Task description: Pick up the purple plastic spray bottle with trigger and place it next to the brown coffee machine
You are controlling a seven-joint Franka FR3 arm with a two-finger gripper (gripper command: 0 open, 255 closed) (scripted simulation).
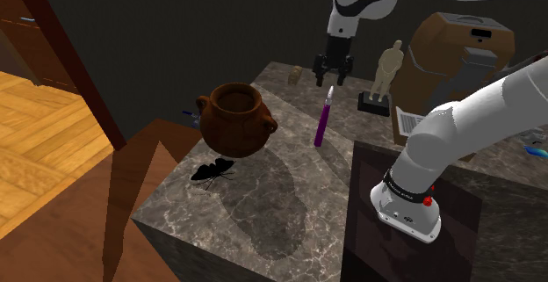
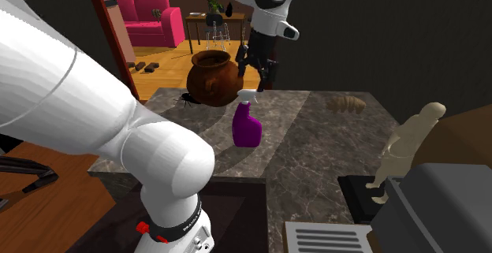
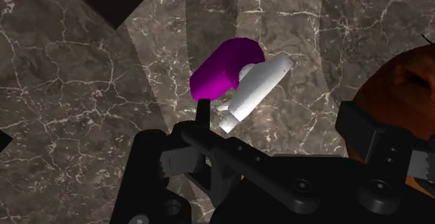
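The purple spray bottle (image 1: pixel 322 122) stands upright on the marble counter (image 1: pixel 263 201), its white trigger head on top. In the second exterior view the spray bottle (image 2: pixel 246 127) stands just in front of a brown clay pot (image 2: pixel 213 76). My gripper (image 1: pixel 333 80) hangs open a short way above the bottle, touching nothing. In the wrist view the bottle (image 3: pixel 223 69) lies below and a little ahead of the gripper (image 3: pixel 279 128), with the fingers (image 3: pixel 202 114) set wide apart. The brown coffee machine (image 1: pixel 448 47) stands at the counter's far right corner in the shoulder view.
The clay pot (image 1: pixel 235 118) sits left of the bottle, with a black insect figure (image 1: pixel 211 173) in front of it. A beige statuette (image 1: pixel 384 74) on a dark base stands between bottle and coffee machine. A croissant (image 2: pixel 344 102) lies on the counter.
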